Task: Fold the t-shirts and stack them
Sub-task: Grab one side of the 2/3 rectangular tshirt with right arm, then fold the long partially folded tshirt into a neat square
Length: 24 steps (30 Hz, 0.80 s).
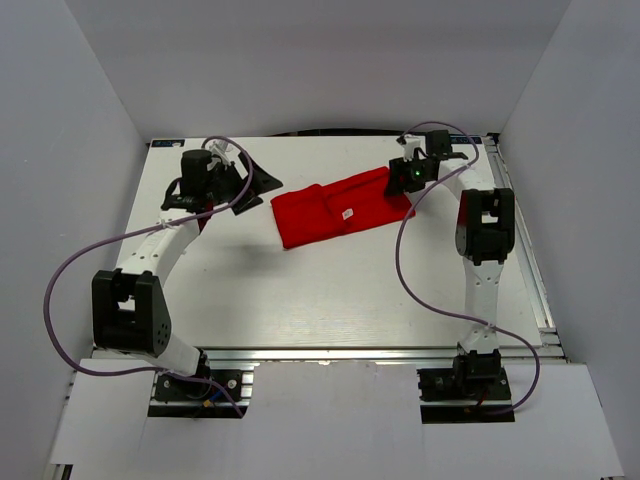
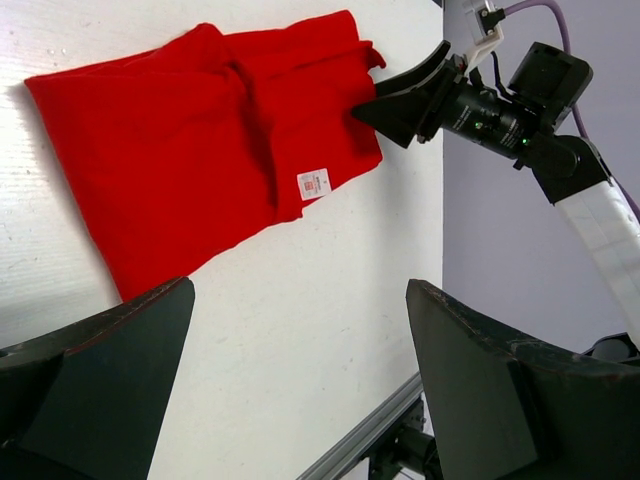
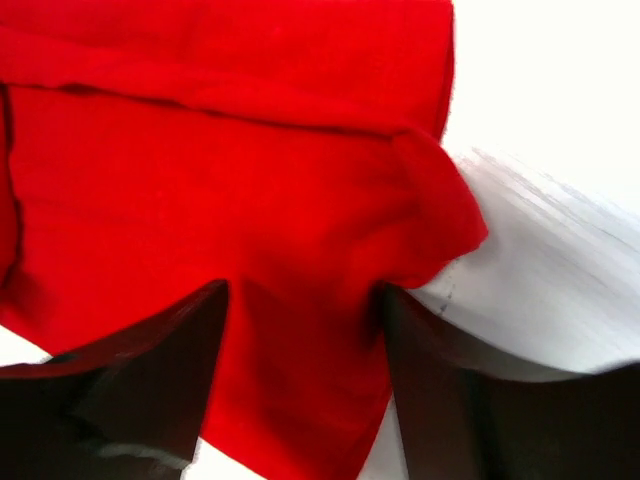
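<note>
Top external view: table (image 1: 330, 300) white, walled in on three sides. T-shirt (image 1: 335, 212), red, lies as a long narrow band from table centre out toward 2 to 3 o'clock, sides turned in, label up. Step in hand, as I judge it: the crosswise fold, short end over short end.

My right claw (image 1: 402, 186) sits at the band's 2 o'clock end. Right wrist view shows its jaws parted with a corner of cloth bunched between them, not clamped flat. My left claw (image 2: 300, 290) stands at its widest, holding nothing, off the band's 9 o'clock end, near the cloth but apart from it.

Next move calls for:
- pinching all layers at that end
- lifting only enough to clear
- carrying toward 8 o'clock and laying edge on edge

Left claw likely has to pin or take the other corner, or the band will skew.

Neck label (image 2: 314, 184): small, white, on the near edge, mid-band.

Hard to make out: how many layers sit inside my right claw, possibly only the top one. Sleeves are tucked out of sight. Right wrist view is blurred and washed out at 3 o'clock. No second shirt or stack spot in view.
</note>
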Each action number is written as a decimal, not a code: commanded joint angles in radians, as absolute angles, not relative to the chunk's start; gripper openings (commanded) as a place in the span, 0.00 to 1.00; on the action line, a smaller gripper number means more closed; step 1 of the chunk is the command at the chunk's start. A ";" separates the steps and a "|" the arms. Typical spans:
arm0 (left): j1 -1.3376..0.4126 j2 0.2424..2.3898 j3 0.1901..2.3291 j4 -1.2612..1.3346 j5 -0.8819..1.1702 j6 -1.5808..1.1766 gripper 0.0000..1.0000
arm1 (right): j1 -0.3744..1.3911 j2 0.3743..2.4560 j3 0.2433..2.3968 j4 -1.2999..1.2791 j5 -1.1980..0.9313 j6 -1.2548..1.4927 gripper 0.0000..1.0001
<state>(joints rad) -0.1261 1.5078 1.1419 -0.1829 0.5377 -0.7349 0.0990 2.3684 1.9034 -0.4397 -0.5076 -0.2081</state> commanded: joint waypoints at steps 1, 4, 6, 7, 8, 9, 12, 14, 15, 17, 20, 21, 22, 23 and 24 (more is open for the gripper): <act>-0.121 1.448 1.124 -0.192 0.534 -0.741 0.98 | 0.124 2.416 1.895 -0.509 -0.529 -0.181 0.64; -0.121 1.447 1.120 -0.190 0.534 -0.742 0.98 | 0.124 2.408 1.888 -0.491 -0.505 -0.181 0.52; -0.121 1.445 1.117 -0.190 0.538 -0.744 0.98 | 0.121 2.401 1.891 -0.485 -0.497 -0.181 0.46; -0.121 1.445 1.115 -0.190 0.540 -0.747 0.98 | 0.123 2.396 1.891 -0.477 -0.497 -0.181 0.39; -0.121 1.445 1.112 -0.189 0.541 -0.750 0.98 | 0.121 2.390 1.890 -0.473 -0.492 -0.181 0.35; -0.121 1.442 1.111 -0.186 0.543 -0.749 0.98 | 0.118 2.376 1.890 -0.468 -0.489 -0.181 0.31; -0.121 1.437 1.101 -0.181 0.545 -0.752 0.98 | 0.104 2.344 1.884 -0.442 -0.482 -0.181 0.20; -0.121 1.436 1.092 -0.176 0.552 -0.755 0.98 | 0.098 2.312 1.872 -0.420 -0.491 -0.187 0.11; -0.121 1.436 1.089 -0.175 0.557 -0.753 0.98 | 0.095 2.300 1.864 -0.410 -0.497 -0.187 0.09; -0.121 1.440 1.078 -0.170 0.563 -0.750 0.98 | 0.095 2.257 1.842 -0.385 -0.524 -0.189 0.03; -0.121 1.443 1.063 -0.170 0.563 -0.742 0.98 | 0.104 2.221 1.842 -0.374 -0.569 -0.192 0.00; -0.121 1.443 1.052 -0.169 0.561 -0.739 0.98 | 0.115 2.205 1.853 -0.380 -0.577 -0.192 0.00; -0.121 1.447 1.048 -0.167 0.560 -0.738 0.98 | 0.123 2.197 1.861 -0.385 -0.584 -0.193 0.00; -0.120 1.447 1.043 -0.169 0.558 -0.732 0.98 | 0.129 2.185 1.868 -0.393 -0.603 -0.195 0.00; -0.121 1.450 1.032 -0.167 0.558 -0.729 0.98 | 0.147 2.180 1.876 -0.408 -0.613 -0.195 0.00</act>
<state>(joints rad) -0.1261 1.4879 1.0542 -0.1787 0.5434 -0.7475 0.1116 2.2768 1.8362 -0.4171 -0.5404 -0.1886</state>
